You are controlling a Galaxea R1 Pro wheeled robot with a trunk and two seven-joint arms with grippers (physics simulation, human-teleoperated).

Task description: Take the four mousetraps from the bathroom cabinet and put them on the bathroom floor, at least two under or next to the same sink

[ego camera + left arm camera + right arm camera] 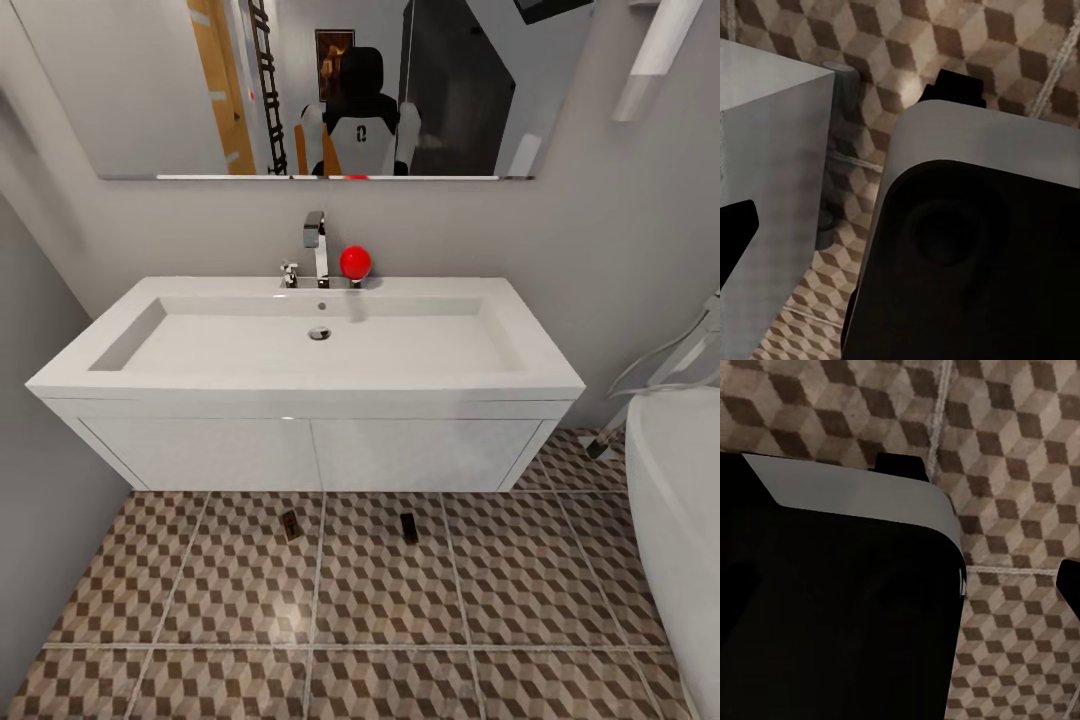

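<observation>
tiled bathroom floor (380,600) holds two mousetraps (291,524) under bathroom sink (310,375).

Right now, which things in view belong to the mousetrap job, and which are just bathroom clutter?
Part of the job:
- two mousetraps, left one and right one
- bathroom floor
- bathroom sink

Just there:
- red ball by the chrome tap
- mirror
- white tub

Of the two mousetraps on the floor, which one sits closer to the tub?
The right-hand mousetrap, lying below the vanity's right door, is closer to the tub. The other mousetrap lies below the left door, nearer the wall.
</observation>
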